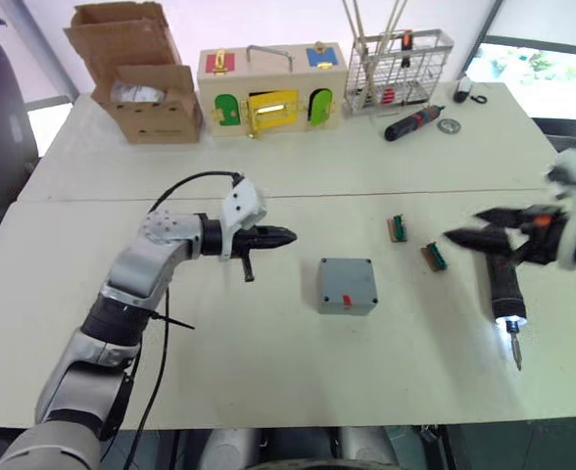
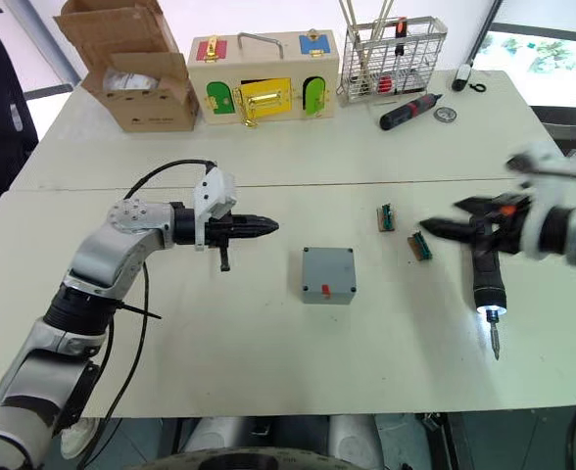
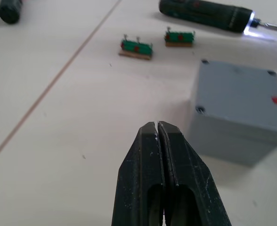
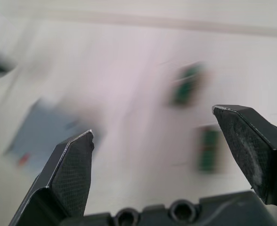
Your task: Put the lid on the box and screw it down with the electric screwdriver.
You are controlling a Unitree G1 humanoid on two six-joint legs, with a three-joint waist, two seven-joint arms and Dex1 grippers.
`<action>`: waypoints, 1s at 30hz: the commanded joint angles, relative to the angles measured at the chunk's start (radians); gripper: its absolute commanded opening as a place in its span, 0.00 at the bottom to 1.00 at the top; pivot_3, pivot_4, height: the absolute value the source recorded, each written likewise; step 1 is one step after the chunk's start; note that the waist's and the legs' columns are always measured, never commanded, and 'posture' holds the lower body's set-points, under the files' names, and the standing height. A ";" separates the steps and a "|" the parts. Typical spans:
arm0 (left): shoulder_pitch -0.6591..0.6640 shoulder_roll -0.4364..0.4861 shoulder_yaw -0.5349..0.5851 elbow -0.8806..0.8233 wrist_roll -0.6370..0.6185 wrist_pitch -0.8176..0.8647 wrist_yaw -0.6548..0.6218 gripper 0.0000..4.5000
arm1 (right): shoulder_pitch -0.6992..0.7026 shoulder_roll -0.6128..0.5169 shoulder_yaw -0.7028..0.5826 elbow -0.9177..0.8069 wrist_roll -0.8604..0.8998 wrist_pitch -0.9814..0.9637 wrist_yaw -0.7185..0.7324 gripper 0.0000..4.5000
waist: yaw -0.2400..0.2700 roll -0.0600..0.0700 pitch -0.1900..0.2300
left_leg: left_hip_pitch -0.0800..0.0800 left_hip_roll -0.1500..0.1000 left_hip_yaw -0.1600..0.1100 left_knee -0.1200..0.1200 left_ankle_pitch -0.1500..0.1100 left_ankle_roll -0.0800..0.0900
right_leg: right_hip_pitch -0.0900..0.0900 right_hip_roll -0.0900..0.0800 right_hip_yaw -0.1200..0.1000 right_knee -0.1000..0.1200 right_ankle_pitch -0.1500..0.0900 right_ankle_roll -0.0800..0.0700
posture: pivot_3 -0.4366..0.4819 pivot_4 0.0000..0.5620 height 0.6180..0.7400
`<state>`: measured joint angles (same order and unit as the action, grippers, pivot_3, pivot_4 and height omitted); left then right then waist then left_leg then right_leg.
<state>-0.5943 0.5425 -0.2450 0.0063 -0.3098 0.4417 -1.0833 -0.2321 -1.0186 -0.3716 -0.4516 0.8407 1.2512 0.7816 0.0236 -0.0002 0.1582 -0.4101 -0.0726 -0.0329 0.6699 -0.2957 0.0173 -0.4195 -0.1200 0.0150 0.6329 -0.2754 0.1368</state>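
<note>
Both pincers hover empty: left gripper [image 1: 286,235] pressed together left of the box [image 1: 347,285], right gripper [image 1: 462,236] spread wide. Below it, the electric screwdriver [image 1: 506,288] lies on the table [image 1: 268,362], tip lit.

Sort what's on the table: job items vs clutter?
Job: box with lid already on it; electric screwdriver, tip lit, lying on the table.

Clutter: two green blocks, small screwdriver, wooden latch box, cardboard box, wire basket.
</note>
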 commanded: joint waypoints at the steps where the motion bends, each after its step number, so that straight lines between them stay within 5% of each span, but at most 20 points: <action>1: 0.035 0.011 -0.055 -0.019 0.038 -0.026 -0.036 0.00 | 0.141 0.065 0.016 -0.224 0.055 -0.033 -0.023 1.00 | 0.009 0.000 0.000 | 0.000 0.000 0.000 0.001 0.000 0.000 | 0.001 0.000 0.000 0.000 0.000 0.000 | 0.48 0.27 0.98; 5: 0.054 -0.029 -0.079 -0.013 0.037 -0.009 -0.040 0.00 | 0.245 0.057 0.122 -0.274 -0.057 -0.116 -0.065 1.00 | 0.015 0.000 0.000 | -0.001 0.000 0.001 0.011 -0.001 0.002 | 0.004 0.000 0.001 0.001 0.001 0.001 | 0.48 0.27 0.98; 20: -0.019 -0.186 -0.167 0.183 0.185 -0.198 0.003 0.00 | 0.230 0.206 0.310 -0.336 -0.026 -0.104 -0.189 1.00 | 0.016 -0.001 0.000 | 0.002 0.000 0.000 0.013 -0.003 0.004 | 0.009 0.001 0.000 -0.001 0.003 0.001 | 0.48 0.27 0.98; 26: -0.025 -0.213 -0.165 0.245 0.239 -0.290 0.031 0.00 | 0.254 0.201 0.273 -0.383 0.011 -0.068 -0.220 1.00 | 0.015 -0.001 0.000 | 0.002 0.000 0.000 0.013 -0.003 0.004 | 0.009 0.001 0.000 -0.001 0.003 0.001 | 0.48 0.27 0.98; 30: -0.025 -0.160 -0.130 0.225 0.242 -0.287 0.013 0.00 | 0.286 0.064 0.148 -0.372 -0.038 -0.090 -0.175 1.00 | 0.014 -0.001 0.000 | 0.002 -0.001 0.000 0.014 -0.003 0.005 | 0.009 0.001 0.000 -0.001 0.003 0.001 | 0.48 0.27 0.98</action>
<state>-0.6047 0.3589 -0.4123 0.2701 -0.0682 0.1647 -1.0599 0.0488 -0.9176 -0.1601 -0.8077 0.8272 1.1847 0.5841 0.0381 -0.0014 0.1585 -0.4079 -0.0732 -0.0329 0.6836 -0.2987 0.0222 -0.4102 -0.1194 0.0153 0.6316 -0.2726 0.1375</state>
